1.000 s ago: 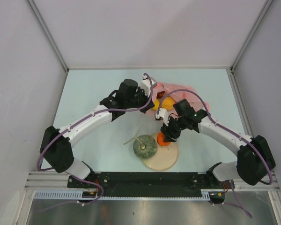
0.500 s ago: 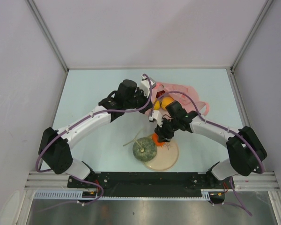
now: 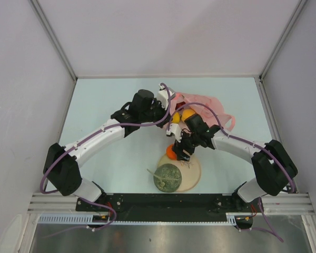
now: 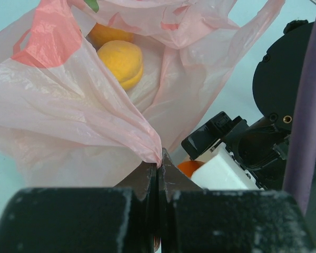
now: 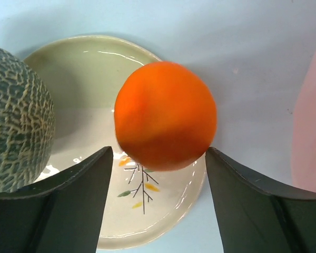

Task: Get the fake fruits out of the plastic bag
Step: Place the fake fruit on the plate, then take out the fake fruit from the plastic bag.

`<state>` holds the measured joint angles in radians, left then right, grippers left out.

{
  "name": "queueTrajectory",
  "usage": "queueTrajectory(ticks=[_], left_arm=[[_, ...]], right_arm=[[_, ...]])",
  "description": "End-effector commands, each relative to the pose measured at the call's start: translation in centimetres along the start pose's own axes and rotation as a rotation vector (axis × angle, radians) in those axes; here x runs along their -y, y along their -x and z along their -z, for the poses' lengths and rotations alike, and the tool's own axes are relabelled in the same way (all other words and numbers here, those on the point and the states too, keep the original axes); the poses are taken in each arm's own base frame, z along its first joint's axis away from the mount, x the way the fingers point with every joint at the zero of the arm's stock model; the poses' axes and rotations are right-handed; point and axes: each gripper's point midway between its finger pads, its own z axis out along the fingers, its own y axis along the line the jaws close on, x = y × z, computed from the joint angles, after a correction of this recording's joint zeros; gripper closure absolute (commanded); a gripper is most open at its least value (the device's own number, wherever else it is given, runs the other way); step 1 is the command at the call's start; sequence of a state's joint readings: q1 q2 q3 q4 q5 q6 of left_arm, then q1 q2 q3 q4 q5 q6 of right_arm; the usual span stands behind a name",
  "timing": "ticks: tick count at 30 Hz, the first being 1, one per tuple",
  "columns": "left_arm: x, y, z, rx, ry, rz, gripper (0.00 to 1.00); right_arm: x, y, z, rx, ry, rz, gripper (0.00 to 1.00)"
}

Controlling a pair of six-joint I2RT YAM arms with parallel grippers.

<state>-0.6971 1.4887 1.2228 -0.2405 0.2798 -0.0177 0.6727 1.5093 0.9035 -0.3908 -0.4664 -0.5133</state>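
The pink plastic bag [image 3: 206,102] lies at the back centre, its mouth facing my left wrist camera. My left gripper [image 3: 170,117] is shut on a fold of the bag [image 4: 68,105] and holds the mouth up. Inside lie a yellow-orange fruit [image 4: 121,60] and another one [image 4: 108,36] behind it. My right gripper [image 3: 178,153] is open over the cream plate [image 3: 193,172]. The orange [image 5: 166,113] sits just beyond its spread fingertips, at the plate's far rim [image 5: 95,52]. The netted melon [image 3: 167,177] rests on the plate's near left edge and shows in the right wrist view [image 5: 16,121].
The two arms meet close together by the bag's mouth, with the right wrist [image 4: 237,153] right next to my left gripper [image 4: 159,158]. Grey walls close in the pale blue table on three sides.
The right gripper moved down toward the plate, and its jaws now stand apart. The melon rolled from the plate's left side to its near edge. The left arm stayed put.
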Motion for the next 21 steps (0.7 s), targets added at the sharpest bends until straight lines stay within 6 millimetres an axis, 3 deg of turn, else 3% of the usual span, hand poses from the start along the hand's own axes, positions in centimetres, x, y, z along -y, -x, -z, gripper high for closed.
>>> queueTrajectory(ticks=[1,8,11,12,17,21], left_arm=[[-0.2,1.7,0.1,0.050,0.003,-0.028,1.00],[-0.1,1.9,-0.4,0.048,-0.014,-0.026,0.99],[-0.2,2.3,-0.5,0.052,-0.009,-0.027,1.00],[-0.2,2.3,-0.6,0.052,-0.011,-0.028,1.00],[-0.3,3.0,-0.7,0.062,-0.009,-0.029,1.00],[-0.3,3.7,-0.7,0.073,-0.013,-0.033,1.00]], right_arm=[[0.9,2.0,1.4,0.068,-0.047,0.001,0.23],[0.4,3.3,4.3,0.098,-0.037,-0.012,0.22],[0.6,4.2,6.5,0.125,-0.049,-0.015,0.25],[0.9,5.4,7.5,0.159,-0.061,-0.006,0.27],[5.3,8.9,12.4,0.327,-0.249,-0.038,0.44],[9.3,8.6,12.7,0.314,-0.404,-0.053,0.58]])
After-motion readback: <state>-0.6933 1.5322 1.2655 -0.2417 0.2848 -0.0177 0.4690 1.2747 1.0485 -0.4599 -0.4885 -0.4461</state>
